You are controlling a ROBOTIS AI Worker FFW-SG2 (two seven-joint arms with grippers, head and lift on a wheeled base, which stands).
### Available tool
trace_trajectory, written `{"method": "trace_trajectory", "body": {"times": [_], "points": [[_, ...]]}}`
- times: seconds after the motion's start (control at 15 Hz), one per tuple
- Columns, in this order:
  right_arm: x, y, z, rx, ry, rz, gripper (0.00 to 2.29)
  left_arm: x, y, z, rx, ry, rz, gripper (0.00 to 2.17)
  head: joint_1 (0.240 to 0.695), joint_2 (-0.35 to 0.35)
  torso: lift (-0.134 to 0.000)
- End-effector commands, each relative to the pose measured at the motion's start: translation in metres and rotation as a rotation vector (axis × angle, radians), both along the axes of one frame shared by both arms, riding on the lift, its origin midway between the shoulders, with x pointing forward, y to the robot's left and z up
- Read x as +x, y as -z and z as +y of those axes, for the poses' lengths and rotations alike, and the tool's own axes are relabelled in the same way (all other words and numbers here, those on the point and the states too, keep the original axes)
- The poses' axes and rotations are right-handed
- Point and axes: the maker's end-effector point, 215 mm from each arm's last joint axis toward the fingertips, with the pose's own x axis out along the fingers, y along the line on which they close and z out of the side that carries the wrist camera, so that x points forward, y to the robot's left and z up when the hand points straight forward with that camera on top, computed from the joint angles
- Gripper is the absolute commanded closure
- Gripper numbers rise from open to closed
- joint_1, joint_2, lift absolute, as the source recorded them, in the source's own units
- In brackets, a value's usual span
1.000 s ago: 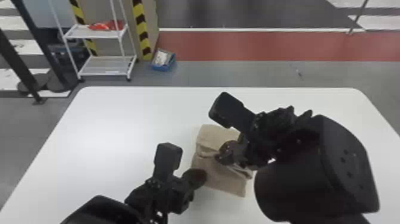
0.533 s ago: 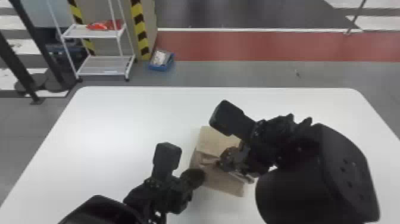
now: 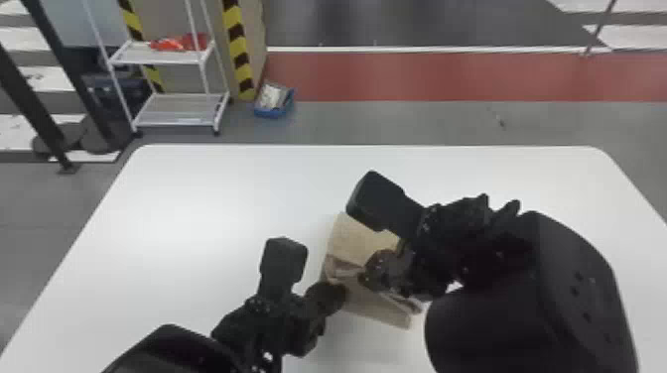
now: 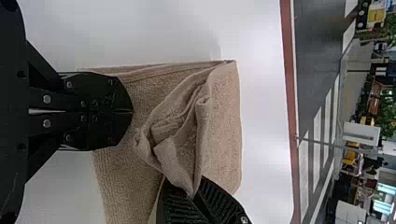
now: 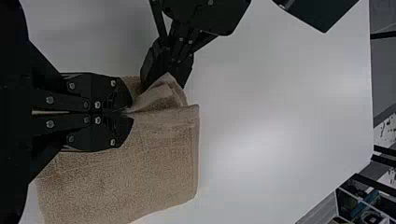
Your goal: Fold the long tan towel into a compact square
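Right in at the fingertips, then: the right gripper (image 3: 371,276), near the middle of the head view, has its black fingers pressed together on a pinch of the long tan towel (image 3: 365,241), and the left wrist view shows that rumpled bit of cloth caught between them. The left gripper (image 3: 330,296), just left of and a little below the right one in the head view, has its fingers closed too, tips over the cloth at the towel's left side; whether they nip any of it, I cannot tell.

Out to the cloth itself: it lies just right of centre and low in the head view, folded into a thick, roughly square pad, with a loose, crumpled flap (image 4: 180,133) bunched up on top and leading to the right gripper's tips. The black arms come in from the lower left and the lower right.

Under it all, the broad white table (image 3: 198,198) with rounded far corners. Beyond that, at the upper left of the head view, a white metal wire rack (image 3: 181,111) with red-orange items (image 3: 173,43) on its higher shelf, a blue plastic bin (image 3: 273,111) on the floor beside it, and a dull red floor strip (image 3: 422,77) running off to the right
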Motion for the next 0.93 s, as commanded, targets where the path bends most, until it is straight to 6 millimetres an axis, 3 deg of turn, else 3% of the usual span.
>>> {"method": "trace_trajectory", "body": {"times": [0.0,0.47,0.53,0.6,0.67,0.87], "points": [[-0.0049,0.0035,0.0001,0.000,-0.002,0.010,1.37,0.0019,-0.0002,0.0027,0.002,-0.005,-0.001,2.14,0.695,0.029,-0.124],[-0.0077,0.0096,-0.0037,-0.015,0.001,0.012,1.36,0.0027,-0.0023,0.0003,0.000,-0.001,-0.007,2.14,0.695,0.025,-0.124],[-0.0092,0.0108,-0.0031,-0.018,0.000,0.014,1.19,0.0026,-0.0021,0.0008,0.002,-0.001,-0.007,2.15,0.695,0.024,-0.124],[-0.0103,0.0108,-0.0031,-0.011,0.008,0.021,0.75,0.0026,-0.0021,0.0008,0.002,-0.001,-0.007,2.14,0.695,0.024,-0.124],[-0.0112,0.0117,-0.0032,-0.012,0.010,0.023,0.55,0.0026,-0.0021,0.0008,0.002,-0.001,-0.007,2.14,0.695,0.024,-0.124],[-0.0125,0.0097,-0.0012,-0.004,0.005,0.022,0.37,0.0029,-0.0022,0.0009,0.003,-0.002,-0.008,2.14,0.695,0.025,-0.124]]}}
